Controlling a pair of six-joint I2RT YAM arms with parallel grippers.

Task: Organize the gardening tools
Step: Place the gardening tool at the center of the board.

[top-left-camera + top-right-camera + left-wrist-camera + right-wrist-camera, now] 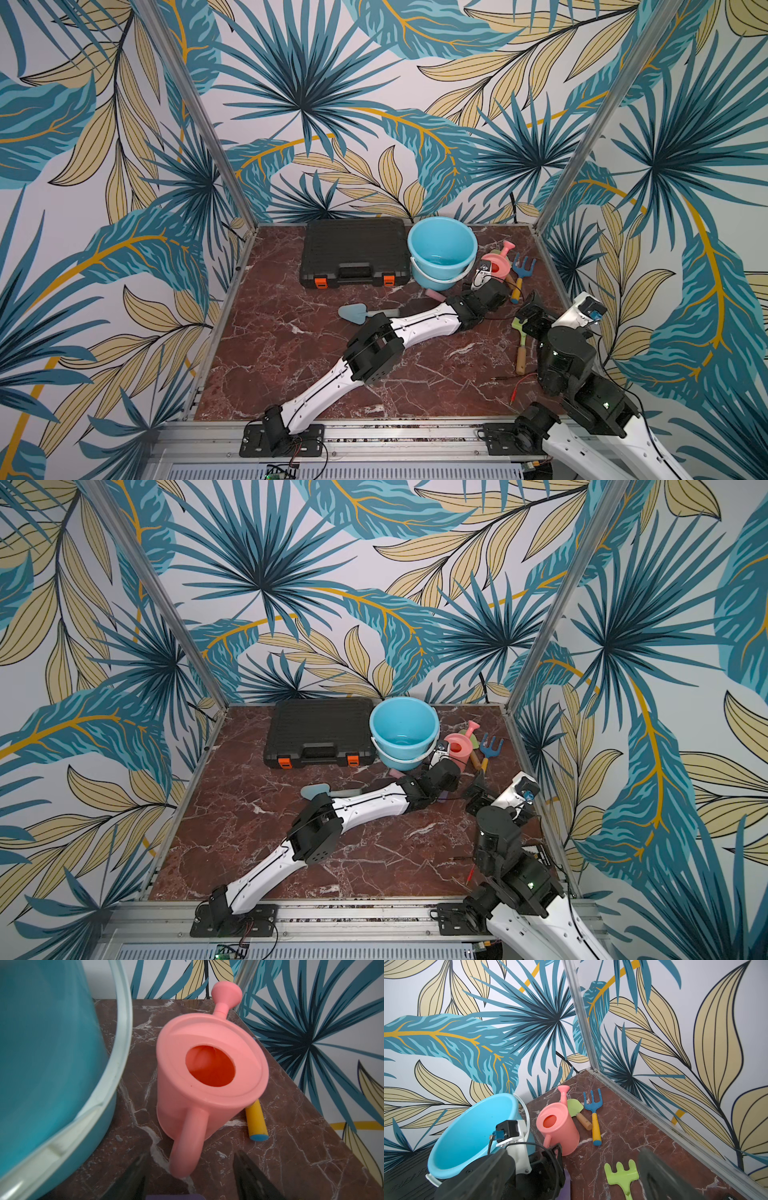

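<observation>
Left jaws spread apart, pinching nothing. Right in front of them, the pink watering can (207, 1076), upright on the tabletop (291, 361). Its loop handle poking back toward the gap between the two dark fingers (251, 1176), apart from both.

Close on the left of these jaws, the blue bucket (432, 278), so little room on that side. Past the can and a bit to the right, the blue fork-rake (593, 1113) and the green trowel (574, 1107), flat and side by side, the trowel blade tucked beside the can's spout. Beyond them, the back corner of the walls: a tight spot ahead. Under the left wrist, the purple pink-handled shovel (435, 296), mostly hidden.

Right jaws spread wide too, gripping nothing. Below them, the green rake (623, 1174), flat, teeth toward the back wall; touching it or not, cannot tell. Close on the right of these jaws, the tabletop's right edge and the side wall. Close on their left, the left arm (415, 328).

Well behind the left jaws and to their left, the pale blue trowel (353, 312), partly under the left arm. Left of the bucket, by the back wall, the black case (353, 253). Behind both jaws, toward the near edge, lots of bare tabletop for moving.
</observation>
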